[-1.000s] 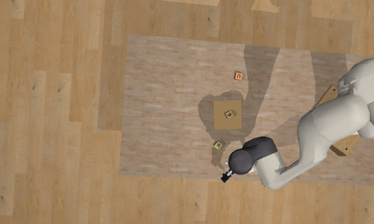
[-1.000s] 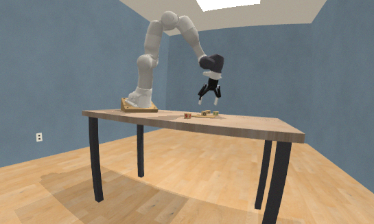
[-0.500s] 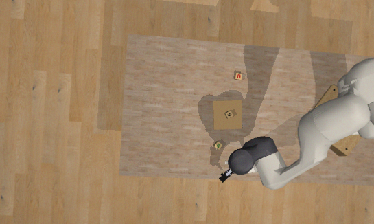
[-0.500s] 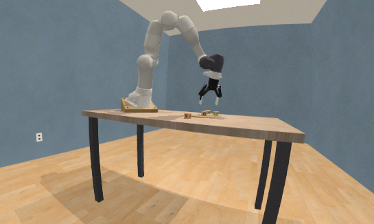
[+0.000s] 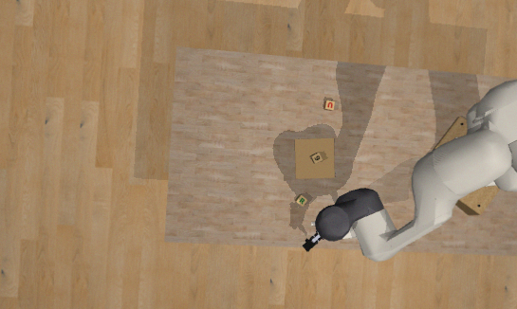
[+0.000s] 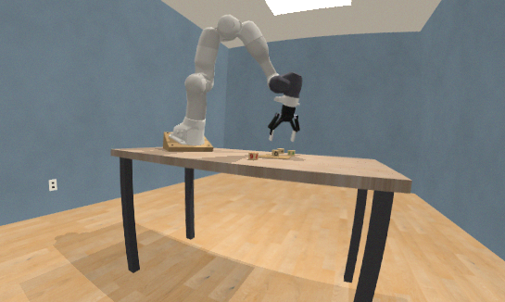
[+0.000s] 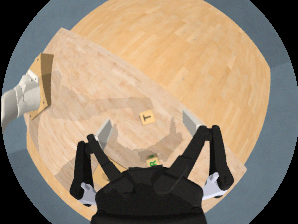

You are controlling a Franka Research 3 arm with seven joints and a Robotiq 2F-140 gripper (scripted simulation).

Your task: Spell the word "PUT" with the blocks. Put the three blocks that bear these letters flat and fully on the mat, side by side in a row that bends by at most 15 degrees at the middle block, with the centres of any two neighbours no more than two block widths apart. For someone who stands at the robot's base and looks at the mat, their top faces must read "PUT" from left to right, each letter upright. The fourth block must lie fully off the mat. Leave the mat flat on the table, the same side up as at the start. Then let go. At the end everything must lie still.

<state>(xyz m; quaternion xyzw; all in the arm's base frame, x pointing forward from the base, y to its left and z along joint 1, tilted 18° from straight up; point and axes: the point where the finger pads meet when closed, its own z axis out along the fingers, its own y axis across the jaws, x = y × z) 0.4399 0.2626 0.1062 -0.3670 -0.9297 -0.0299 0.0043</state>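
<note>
Tan square mat (image 5: 304, 168) lies flat near middle of wooden counter (image 5: 221, 142). One lettered block (image 5: 318, 157) sits on mat. Red-lettered block (image 5: 329, 104) off mat, well apart on one side. Green-lettered block (image 5: 302, 200) off mat near opposite corner. Pincer (image 6: 284, 131) hangs above counter near green-lettered block, fingers spread wide, holding nothing. White arm (image 6: 202, 69) rises from wooden base plate (image 6: 207, 148) at counter end.

bright overhead light, soft arm shadows on table (image 5: 230, 142), fisheye wrist view w/ dark corners
</note>
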